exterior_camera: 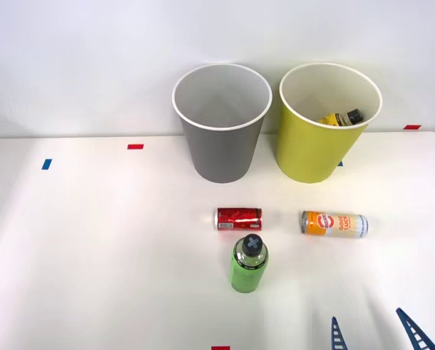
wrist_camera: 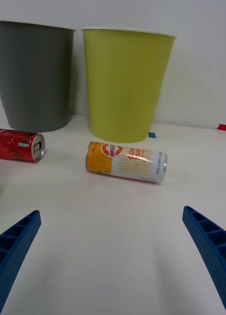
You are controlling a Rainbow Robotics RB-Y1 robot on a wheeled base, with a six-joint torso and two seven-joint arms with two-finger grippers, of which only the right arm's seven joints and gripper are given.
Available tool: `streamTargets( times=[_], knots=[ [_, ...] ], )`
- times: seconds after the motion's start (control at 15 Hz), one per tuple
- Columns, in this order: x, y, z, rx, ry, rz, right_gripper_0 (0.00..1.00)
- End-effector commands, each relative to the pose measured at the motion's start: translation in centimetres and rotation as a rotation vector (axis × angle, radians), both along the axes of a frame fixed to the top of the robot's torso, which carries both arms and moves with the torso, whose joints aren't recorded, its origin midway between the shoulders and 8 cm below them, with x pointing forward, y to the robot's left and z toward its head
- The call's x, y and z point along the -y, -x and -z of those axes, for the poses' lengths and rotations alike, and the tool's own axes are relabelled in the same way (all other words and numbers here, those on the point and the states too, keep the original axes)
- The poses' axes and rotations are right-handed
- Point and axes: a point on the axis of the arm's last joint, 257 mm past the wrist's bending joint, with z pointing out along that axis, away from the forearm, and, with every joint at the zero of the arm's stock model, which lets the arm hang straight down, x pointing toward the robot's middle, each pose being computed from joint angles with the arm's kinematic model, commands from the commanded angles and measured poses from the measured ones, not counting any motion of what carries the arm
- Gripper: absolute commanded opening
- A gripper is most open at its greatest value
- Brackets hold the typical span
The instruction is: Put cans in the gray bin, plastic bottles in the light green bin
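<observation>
Two cans lie on their sides on the white table: a short red can [exterior_camera: 239,219] [wrist_camera: 18,145] and a slim orange-and-white can [exterior_camera: 334,223] [wrist_camera: 126,162]. A green-labelled plastic bottle [exterior_camera: 249,263] with a black cap stands upright in front of the red can. A yellow-labelled bottle [exterior_camera: 341,118] rests inside the light green bin [exterior_camera: 312,149] [wrist_camera: 125,83]. To its left stands the gray bin [exterior_camera: 221,149] [wrist_camera: 36,76]. My right gripper [exterior_camera: 377,334] [wrist_camera: 113,256] is open near the table's front right, its fingers spread, with the orange-and-white can some way ahead of it.
Small red tape marks [exterior_camera: 135,146] and blue tape marks [exterior_camera: 46,164] dot the table [exterior_camera: 93,255]. A white wall rises right behind the two bins.
</observation>
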Motion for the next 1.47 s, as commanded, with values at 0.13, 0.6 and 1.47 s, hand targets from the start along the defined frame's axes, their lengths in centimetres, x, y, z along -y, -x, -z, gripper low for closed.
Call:
streamTargets(
  times=[0.13,0.6,1.47],
  knots=[
    [0.20,0.34,0.12,-0.006,0.003,0.009,1.00],
    [0.20,0.34,0.12,-0.006,0.003,0.009,1.00],
    [0.20,0.34,0.12,-0.006,0.003,0.009,1.00]
  ],
)
